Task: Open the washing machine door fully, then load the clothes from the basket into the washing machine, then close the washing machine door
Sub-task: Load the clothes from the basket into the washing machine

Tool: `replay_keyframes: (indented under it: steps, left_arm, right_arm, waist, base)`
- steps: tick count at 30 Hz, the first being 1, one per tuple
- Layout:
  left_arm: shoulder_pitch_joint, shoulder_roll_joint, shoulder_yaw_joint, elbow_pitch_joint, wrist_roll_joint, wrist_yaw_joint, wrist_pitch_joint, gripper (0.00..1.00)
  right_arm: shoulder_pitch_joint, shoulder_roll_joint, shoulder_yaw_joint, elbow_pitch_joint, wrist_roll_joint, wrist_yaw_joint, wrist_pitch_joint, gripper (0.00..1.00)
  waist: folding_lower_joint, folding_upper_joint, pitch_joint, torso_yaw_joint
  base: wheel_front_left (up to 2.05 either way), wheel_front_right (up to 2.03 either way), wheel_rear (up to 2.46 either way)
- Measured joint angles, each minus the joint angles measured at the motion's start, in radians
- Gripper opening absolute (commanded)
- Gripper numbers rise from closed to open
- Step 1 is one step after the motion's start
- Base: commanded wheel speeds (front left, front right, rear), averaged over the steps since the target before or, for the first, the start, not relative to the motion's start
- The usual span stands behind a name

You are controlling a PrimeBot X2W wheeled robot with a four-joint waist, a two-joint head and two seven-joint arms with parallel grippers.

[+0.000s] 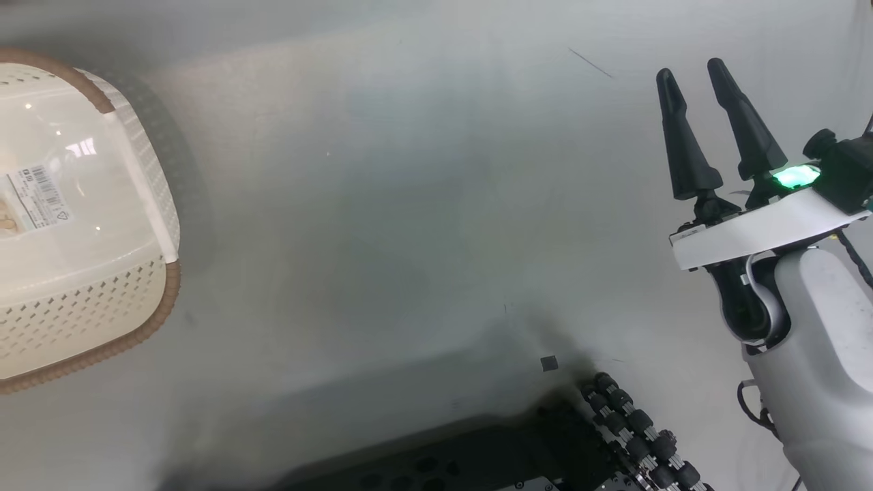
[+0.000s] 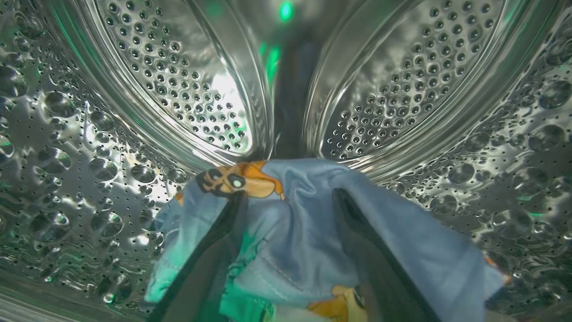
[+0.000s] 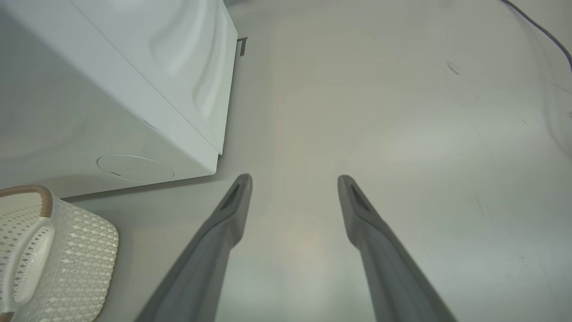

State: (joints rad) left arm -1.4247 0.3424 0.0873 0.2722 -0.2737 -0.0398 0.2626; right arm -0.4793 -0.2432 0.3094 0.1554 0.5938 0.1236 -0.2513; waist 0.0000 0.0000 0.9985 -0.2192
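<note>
In the left wrist view my left gripper (image 2: 289,197) is deep inside the washing machine's perforated steel drum (image 2: 89,134). Its two dark fingers stand apart, open. The light blue clothes (image 2: 304,232) with orange cartoon figures lie loosely beneath and between them. The cream-white basket (image 1: 102,320) with its brown rim stands on the floor at the left, showing a label on its bottom. My right gripper (image 1: 690,68) is open above bare floor, holding nothing. The right wrist view shows that gripper (image 3: 294,177), the washing machine's white body (image 3: 134,89) and the basket (image 3: 76,250). The door is out of view.
My black wheeled base with its rollers (image 1: 634,429) fills the bottom middle of the head view. A thin dark cable (image 3: 536,27) runs across the grey floor at the far right. Open floor lies between the basket and my right arm.
</note>
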Motion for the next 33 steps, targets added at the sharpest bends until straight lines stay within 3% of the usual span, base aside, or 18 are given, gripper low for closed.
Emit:
replay_keyframes:
  steps: [5,17,33]
  left_arm:
    - [0.075,-0.048,0.007,0.027,-0.019,0.002,-0.046,1.00]
    - [0.216,-0.087,0.016,0.064,-0.047,0.002,-0.138,1.00]
    - [0.516,-0.140,0.009,0.102,-0.061,-0.030,-0.295,1.00]
  right_arm:
    - [0.000,-0.017,-0.032,0.005,-0.004,0.000,0.000,1.00]
    - [0.019,-0.030,-0.052,0.023,-0.022,0.000,0.000,1.00]
    - [0.087,-0.034,-0.081,0.048,-0.039,0.000,0.000,1.00]
  waist:
    - [0.0000,0.0000,-0.039,0.020]
    - [0.0000,0.0000,-0.131,0.069]
    - [0.0000,0.0000,-0.306,0.122]
  base:
    - [0.00,0.00,0.00]
    - [0.00,0.00,0.00]
    - [0.00,0.00,0.00]
